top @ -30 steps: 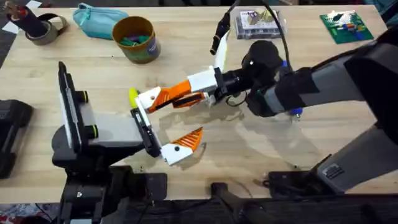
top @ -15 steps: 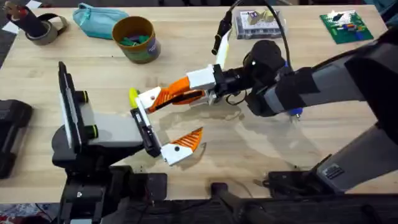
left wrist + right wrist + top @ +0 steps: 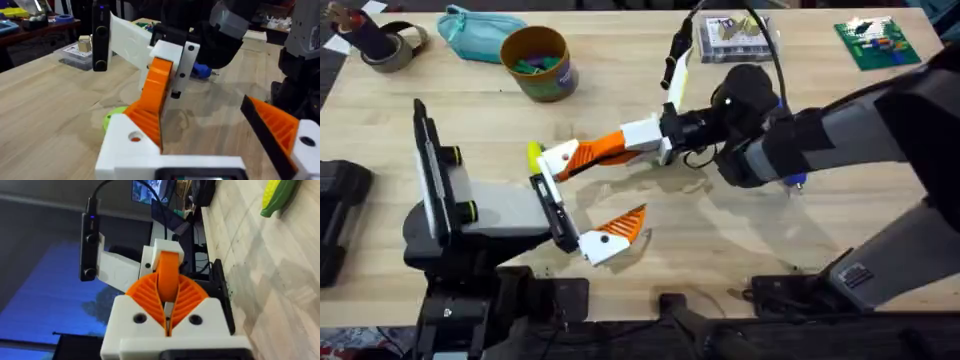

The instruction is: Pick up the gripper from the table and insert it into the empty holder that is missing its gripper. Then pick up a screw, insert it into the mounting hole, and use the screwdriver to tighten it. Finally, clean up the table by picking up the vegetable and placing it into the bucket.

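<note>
The right end effector (image 3: 604, 152) reaches across the surface (image 3: 740, 230) toward the left arm, its ribbed orange fingers (image 3: 150, 297) closed on the gripper (image 3: 168, 275), whose smooth orange finger stands out between them with its white base at the far end. Compared with half a second ago, the fingers lie flatter and closer together, and the wrist has shifted slightly up the overhead view. The white base of the held gripper sits just beside the holder (image 3: 548, 208) on the left arm, at its upper end; whether the two touch cannot be told from here. The left end effector (image 3: 605, 236) is unchanged: one ribbed orange finger (image 3: 625, 224) is mounted at the holder's lower end, the other place empty, so its opening cannot be judged. The vegetable (image 3: 533, 154), yellow-green, lies on the surface just behind the right fingertips. The bucket (image 3: 535, 62) stands well beyond, up and left of the end effector. The screwdriver (image 3: 202, 71) shows its blue handle behind the right wrist.
</note>
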Robot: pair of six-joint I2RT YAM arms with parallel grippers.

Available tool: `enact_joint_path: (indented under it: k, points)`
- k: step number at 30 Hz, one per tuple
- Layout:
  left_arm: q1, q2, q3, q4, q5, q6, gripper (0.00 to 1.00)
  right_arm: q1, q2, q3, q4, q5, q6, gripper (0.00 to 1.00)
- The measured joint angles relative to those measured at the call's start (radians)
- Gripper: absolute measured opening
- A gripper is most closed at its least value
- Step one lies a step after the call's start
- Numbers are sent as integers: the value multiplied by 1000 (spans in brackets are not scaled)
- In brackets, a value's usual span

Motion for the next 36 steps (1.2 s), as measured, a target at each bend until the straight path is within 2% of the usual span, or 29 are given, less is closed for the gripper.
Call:
enact_joint_path:
  k: [20,36]
  points:
    - [0,0,0,0,-1,0,986,0,0,0,0,11,1,10]
    - [3,0,0,3,-29,-7,986,31,-4,-24,14,99,1,10]
